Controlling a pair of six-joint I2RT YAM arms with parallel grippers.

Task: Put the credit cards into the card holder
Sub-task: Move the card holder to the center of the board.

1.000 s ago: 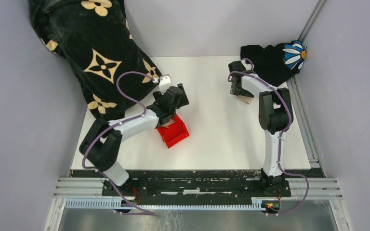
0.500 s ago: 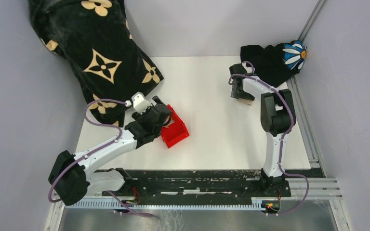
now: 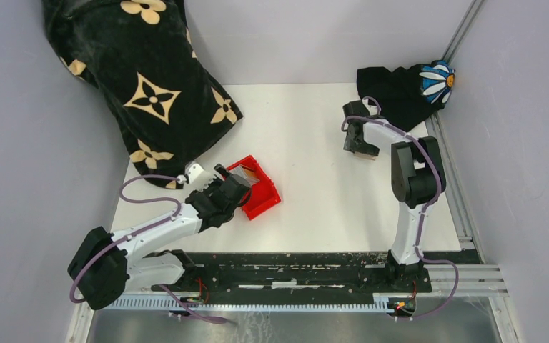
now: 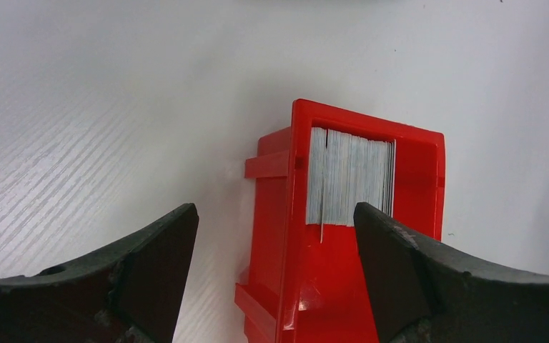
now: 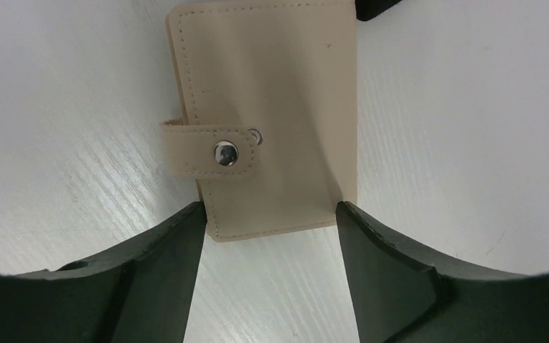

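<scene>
The credit cards [image 4: 350,175] are a stack of thin pale grey cards standing on edge at the far end of a red bin [image 4: 329,300]. My left gripper [image 4: 275,236] is open and empty, its jaws either side of the bin's near left wall. In the top view it [image 3: 232,187] sits at the bin's [image 3: 263,199] near-left corner. The card holder [image 5: 271,107] is a tan wallet, its strap unsnapped, flat on the table. My right gripper [image 5: 270,229] is open, its fingertips at the holder's near corners. In the top view the right gripper [image 3: 361,146] hides the holder.
A large black cloth with beige flower prints [image 3: 150,86] covers the far left of the white table [image 3: 314,186]. A smaller black cloth with a blue and white daisy [image 3: 407,89] lies in the far right corner. Grey walls enclose the table.
My left arm has pulled back toward the near left; its gripper moved from beyond the bin to the bin's near-left corner. My right gripper shifted slightly toward the near side over the card holder.
</scene>
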